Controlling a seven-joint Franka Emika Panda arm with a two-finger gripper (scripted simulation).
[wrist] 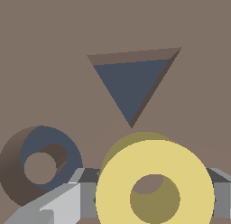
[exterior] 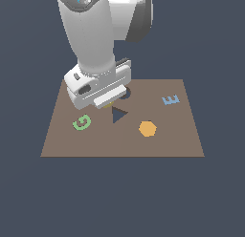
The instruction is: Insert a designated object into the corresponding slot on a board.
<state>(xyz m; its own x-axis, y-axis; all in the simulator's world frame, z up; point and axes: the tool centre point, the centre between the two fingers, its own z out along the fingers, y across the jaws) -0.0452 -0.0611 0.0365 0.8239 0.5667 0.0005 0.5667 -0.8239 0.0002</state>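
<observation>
The claw (wrist: 153,198) sits low in the wrist view, its grey fingers (wrist: 67,205) pressed against either side of the small yellow ring-shaped block (wrist: 117,182) — it's gripping that ring, the central hole facing the camera and brown surface showing through it. Just beside the ring in that view lies the dark navy ring-shaped recess with its brown centre (wrist: 31,146), apart from the ring, not lined up under it. Above both in the frame, the dark triangular recess (wrist: 131,83) cuts into the flat brown rectangular board (wrist: 45,38).

Out to the exterior view: the white arm drops from the top of the frame, the claw (exterior: 109,105) low over the board (exterior: 182,140) near its middle, a sliver of yellow at its tip. A slice of the round recess (exterior: 127,93) peeks out behind the claw; the triangle (exterior: 118,115) sits just in front. The green letter G (exterior: 82,122) lies towards the left, an orange hexagon (exterior: 148,128) lower right of centre, a pale blue letter E (exterior: 171,100) right.
</observation>
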